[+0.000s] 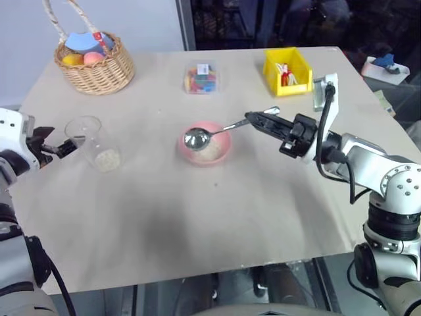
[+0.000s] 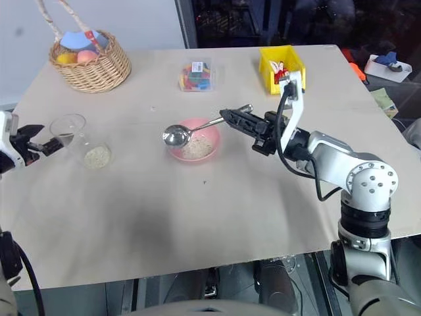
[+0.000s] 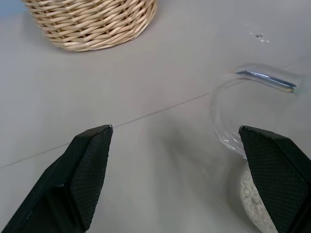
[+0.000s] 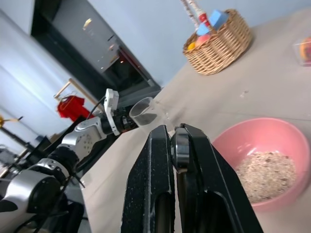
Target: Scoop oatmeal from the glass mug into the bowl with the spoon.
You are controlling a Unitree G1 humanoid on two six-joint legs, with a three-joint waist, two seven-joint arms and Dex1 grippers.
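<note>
The glass mug (image 1: pixel 92 141) stands at the table's left with oatmeal (image 1: pixel 106 158) in its bottom. My left gripper (image 1: pixel 60 143) is just left of it, open, fingers spread wide; the left wrist view shows the mug's rim (image 3: pixel 252 77) close to one finger (image 3: pixel 277 170). My right gripper (image 1: pixel 253 120) is shut on the handle of the spoon (image 1: pixel 197 138). The spoon's shiny round end hangs over the left rim of the pink bowl (image 1: pixel 223 153) at the table's middle and looks empty. A heap of oatmeal (image 4: pixel 265 174) lies in the bowl.
At the back of the table stand a wicker basket (image 1: pixel 95 62) on the left, a clear plastic box of colourful pieces (image 1: pixel 201 78) in the middle and a yellow bin (image 1: pixel 287 71) on the right. The table's left edge runs close behind my left gripper.
</note>
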